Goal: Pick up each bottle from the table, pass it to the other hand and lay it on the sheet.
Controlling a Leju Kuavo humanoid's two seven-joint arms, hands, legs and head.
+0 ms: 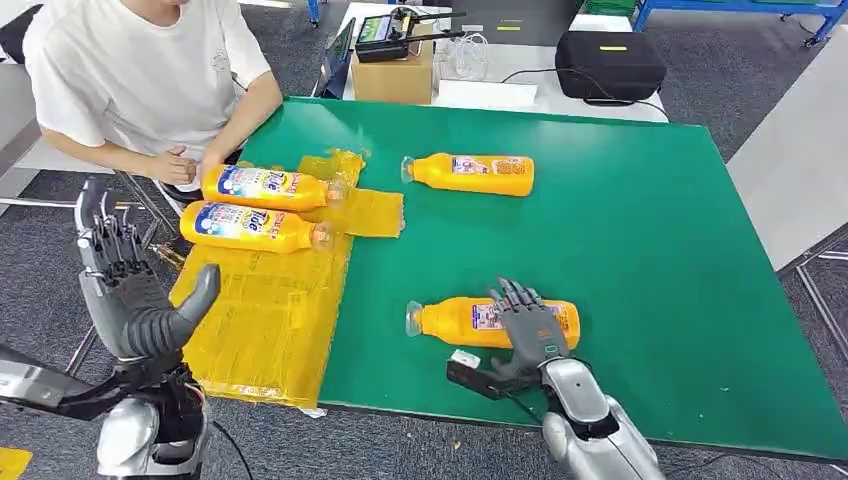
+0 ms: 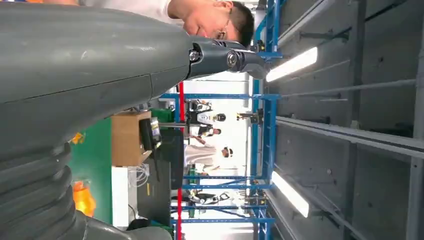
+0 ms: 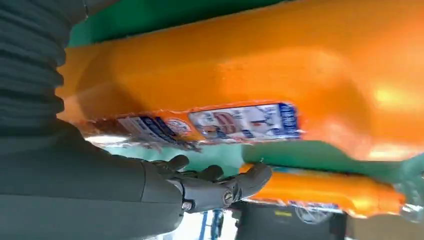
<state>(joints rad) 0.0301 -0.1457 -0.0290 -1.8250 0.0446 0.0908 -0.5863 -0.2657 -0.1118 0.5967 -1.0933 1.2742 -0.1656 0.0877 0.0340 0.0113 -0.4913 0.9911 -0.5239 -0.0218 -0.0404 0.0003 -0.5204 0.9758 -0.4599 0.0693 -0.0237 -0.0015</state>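
Four orange bottles lie on their sides: one under the right hand's fingers, one farther off on the green bench, two on the yellow sheet.

A green table is seen carrying a yellow sheet draped over its left edge; two orange bottles are laid side by side on the far part of the sheet, caps to the right. Directly on the green surface a third bottle is laid near the far middle; a fourth bottle is laid near the front edge, both with caps to the left.
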